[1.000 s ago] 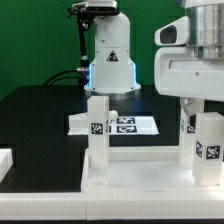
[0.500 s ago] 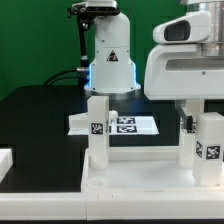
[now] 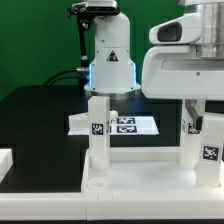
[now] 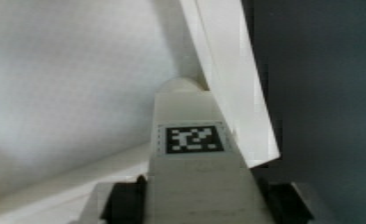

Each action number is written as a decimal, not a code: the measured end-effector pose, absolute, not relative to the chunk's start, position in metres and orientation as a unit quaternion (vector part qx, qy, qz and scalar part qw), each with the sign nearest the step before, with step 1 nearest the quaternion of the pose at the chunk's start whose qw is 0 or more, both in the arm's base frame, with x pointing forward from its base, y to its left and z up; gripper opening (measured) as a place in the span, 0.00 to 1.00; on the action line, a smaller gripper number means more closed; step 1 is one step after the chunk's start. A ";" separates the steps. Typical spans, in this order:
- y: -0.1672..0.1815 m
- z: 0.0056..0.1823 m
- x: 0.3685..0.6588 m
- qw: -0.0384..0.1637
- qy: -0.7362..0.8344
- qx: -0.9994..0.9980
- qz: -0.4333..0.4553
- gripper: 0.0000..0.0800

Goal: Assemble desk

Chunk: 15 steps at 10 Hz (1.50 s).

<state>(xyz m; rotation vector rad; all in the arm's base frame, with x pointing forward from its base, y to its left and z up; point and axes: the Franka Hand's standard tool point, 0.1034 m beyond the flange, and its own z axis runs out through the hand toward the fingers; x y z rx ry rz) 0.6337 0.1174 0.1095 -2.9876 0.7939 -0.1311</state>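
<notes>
The desk's white rimmed panel [image 3: 135,178] lies at the front of the black table. One square leg [image 3: 96,132] stands upright in its corner on the exterior view's left. A second leg [image 3: 188,128] stands at the exterior view's right. My gripper [image 3: 202,112] comes down from the upper right and is shut on a third tagged leg [image 3: 211,150], held upright over the panel's right corner. In the wrist view the leg [image 4: 198,140] runs between my black fingers [image 4: 146,196], above the panel's surface [image 4: 73,90] and rim [image 4: 224,50]. Whether the leg's foot sits in a socket is hidden.
The marker board [image 3: 125,124] lies flat behind the panel. The arm's white base [image 3: 110,55] stands at the back centre with cables on its left. A white part [image 3: 5,160] shows at the left edge. A green backdrop closes the rear.
My hand has turned, and the held leg has stayed at the same height over the panel's right corner. The standing legs have not moved.
</notes>
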 end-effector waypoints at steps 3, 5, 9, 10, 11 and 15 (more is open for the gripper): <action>0.118 0.107 0.635 0.042 0.503 -0.863 -0.026 0.36; 0.117 0.107 0.635 0.053 0.589 -0.806 -0.017 0.36; 0.119 0.107 0.638 0.073 0.752 -0.655 0.002 0.36; 0.120 0.107 0.641 0.085 0.796 -0.599 0.005 0.36; 0.118 0.106 0.644 0.096 0.831 -0.548 0.004 0.36; 0.116 0.105 0.644 0.099 0.838 -0.537 0.000 0.47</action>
